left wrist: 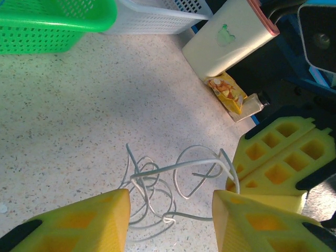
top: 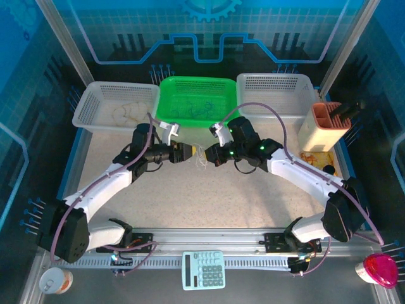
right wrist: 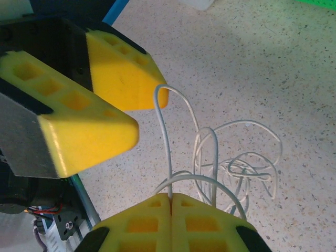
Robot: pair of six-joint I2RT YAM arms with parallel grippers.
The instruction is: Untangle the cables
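The pale cable (right wrist: 164, 136) hangs as a loose tangle of thin white loops above the speckled surface (top: 253, 190), in the middle between the two arms and just in front of the green basket (top: 166, 95). The right gripper (right wrist: 170, 197) has its yellow foam jaws pressed together on one strand of it. That strand rises out of the seam between them, and the other loops hang in the air beyond. The left gripper (left wrist: 170, 198) faces it from very close, its jaws well apart and hanging over the tangle. One arc of cable curves up near the tip of one of its fingers (right wrist: 131, 89), but whether the two touch cannot be told. In the top view the two grippers point at each other, almost tip to tip. Dark blue cords (top: 193, 111) lie inside the green basket. The white basket (top: 85, 107) to its left holds pale cords (top: 126, 113).
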